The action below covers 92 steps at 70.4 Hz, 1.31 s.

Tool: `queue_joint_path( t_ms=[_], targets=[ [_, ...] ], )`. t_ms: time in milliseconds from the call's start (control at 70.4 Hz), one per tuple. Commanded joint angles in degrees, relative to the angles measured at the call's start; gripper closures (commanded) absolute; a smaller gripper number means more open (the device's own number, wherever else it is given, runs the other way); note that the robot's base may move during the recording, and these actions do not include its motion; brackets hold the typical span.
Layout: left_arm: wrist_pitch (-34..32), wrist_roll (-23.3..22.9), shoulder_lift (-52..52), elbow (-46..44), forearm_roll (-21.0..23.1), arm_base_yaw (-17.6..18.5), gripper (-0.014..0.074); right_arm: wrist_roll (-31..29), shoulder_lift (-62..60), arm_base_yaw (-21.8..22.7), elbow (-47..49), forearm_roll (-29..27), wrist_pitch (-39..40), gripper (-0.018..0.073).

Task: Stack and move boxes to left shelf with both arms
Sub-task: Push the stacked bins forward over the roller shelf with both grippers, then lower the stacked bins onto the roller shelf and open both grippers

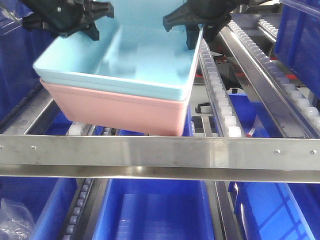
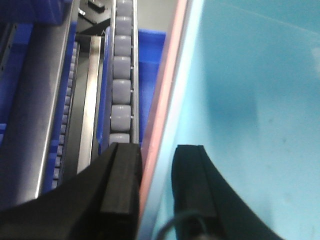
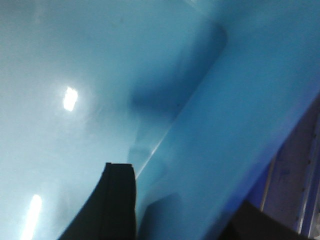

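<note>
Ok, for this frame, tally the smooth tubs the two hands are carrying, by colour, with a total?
Light blue tub: 1, nested on top
Salmon pink tub: 1, underneath
Total: 2, carried as one stack over the shelf's front bar, left hand and right hand each clamped on a side wall.

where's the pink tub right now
In the front view the pink tub sits nested under the light blue tub, left of centre, just behind the shelf's metal front bar and beside a white roller rail.
</note>
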<state>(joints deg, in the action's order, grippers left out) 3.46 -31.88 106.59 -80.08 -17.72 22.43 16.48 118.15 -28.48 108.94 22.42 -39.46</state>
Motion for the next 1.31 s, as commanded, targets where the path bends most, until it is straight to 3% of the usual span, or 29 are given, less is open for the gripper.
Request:
queue_joint_path(
  t_ms=[0, 99, 170, 341, 440, 511, 866, 1065, 1179, 1292],
  targets=[
    [-13.98, 2.8, -3.86, -2.88, 2.66, 3.21, 0.0598, -3.17, -3.91, -1.48, 2.91, -0.32, 13.59, 0.052],
    [-13.98, 2.8, -3.76, -2.88, 2.66, 3.21, 0.0587, -3.17, -3.91, -1.48, 2.91, -0.32, 13.23, 0.0496],
    [-13.98, 2.8, -3.76, -2.88, 2.66, 3.21, 0.0542, -3.17, -3.91, -1.48, 2.91, -0.32, 12.74, 0.0407],
    [-14.08, 2.8, -3.76, -2.88, 2.66, 2.96, 0.0274, -3.17, -3.91, -1.48, 2.91, -0.32, 11.83, 0.0113],
    [-14.08, 2.8, -3.76, -2.88, 2.66, 2.43, 0.0141, -3.17, -3.97, -1.48, 2.91, -0.32, 11.43, 0.0055],
    [-13.97, 2.8, -3.76, -2.88, 2.66, 1.6, 0.0108, -3.17, -4.03, -1.48, 2.98, -0.28, 10.51, 0.0059],
    [-11.27, 2.8, -6.2, -2.88, 2.53, 0.34, 0.0115, -3.17, -6.39, -1.3, 2.98, 0.52, 8.54, 0.006],
    [-7.66, 2.8, -8.68, -2.88, -0.78, 0.34, 0.0116, -3.17, -8.76, -1.23, 2.98, 0.57, 6.2, 0.0064],
    [-4.02, 2.8, -10.7, -2.88, -2.9, 0.34, 0.0145, -3.17, -10.19, -1.23, 2.98, 0.57, 4.87, 0.0207],
    [-0.07, 2.8, -12.76, -2.88, -2.9, 0.47, 0.0271, -3.11, -11.79, -1.23, 2.98, 0.57, 3.35, 0.0429]
  ],
)
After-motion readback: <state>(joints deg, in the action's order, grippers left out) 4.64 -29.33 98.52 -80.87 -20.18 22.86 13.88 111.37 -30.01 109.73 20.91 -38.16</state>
